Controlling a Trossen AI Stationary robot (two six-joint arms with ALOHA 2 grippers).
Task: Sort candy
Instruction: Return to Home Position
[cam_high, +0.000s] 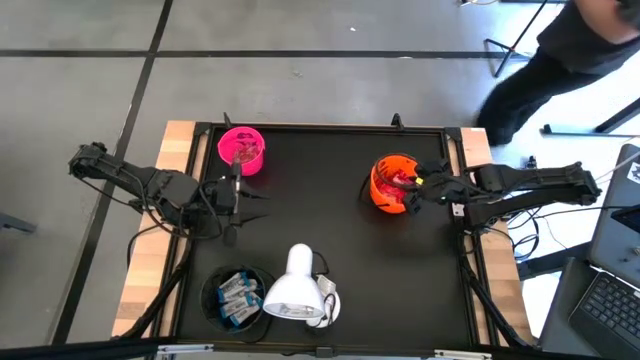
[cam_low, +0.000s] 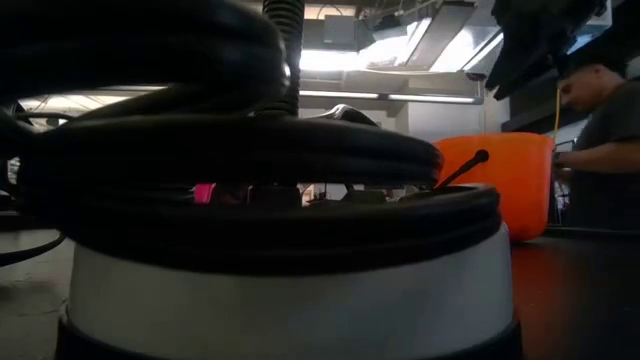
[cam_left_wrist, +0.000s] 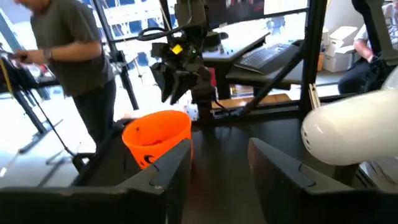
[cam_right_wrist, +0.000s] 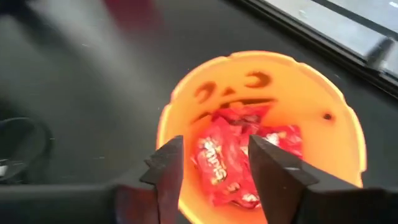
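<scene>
Right gripper (cam_high: 418, 190) hangs right of frame centre in the high view, over the right rim of the orange cup (cam_high: 379, 192). Its fingers are spread with nothing between them. Crinkly, glossy red packets (cam_right_wrist: 273, 138) lie piled straight below the claw inside the smooth plastic cup, so the pull-back goes up and toward the right edge.

Left gripper (cam_high: 250, 205) sits left of centre, also spread and empty.

Slim white-blue bars (cam_high: 238, 290) fill the black cup (cam_high: 210, 300) at lower left. The pink cup (cam_high: 241, 150) at upper left probably holds small pinkish pieces, but it's hard to tell.
</scene>
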